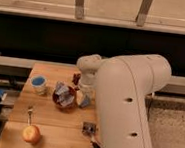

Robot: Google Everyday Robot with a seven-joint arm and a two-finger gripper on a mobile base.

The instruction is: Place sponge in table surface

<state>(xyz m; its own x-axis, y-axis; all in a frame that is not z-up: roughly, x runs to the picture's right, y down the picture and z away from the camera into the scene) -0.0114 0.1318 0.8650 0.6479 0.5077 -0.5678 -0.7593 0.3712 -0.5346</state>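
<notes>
Sponge (85, 102): blue-grey pad at frame centre, directly below the gripper (84, 91) and just right of the red-and-white bowl (64, 95). It lies at or just above the table surface (54, 129); contact cannot be made out. The gripper hangs from the white arm (127, 107) that fills the right half of the frame; whether it clasps the pad cannot be told. Also on the tabletop: light blue cup (38, 84), upper left; apple (31, 133), lower left; small grey object (88, 128), below the sponge.
</notes>
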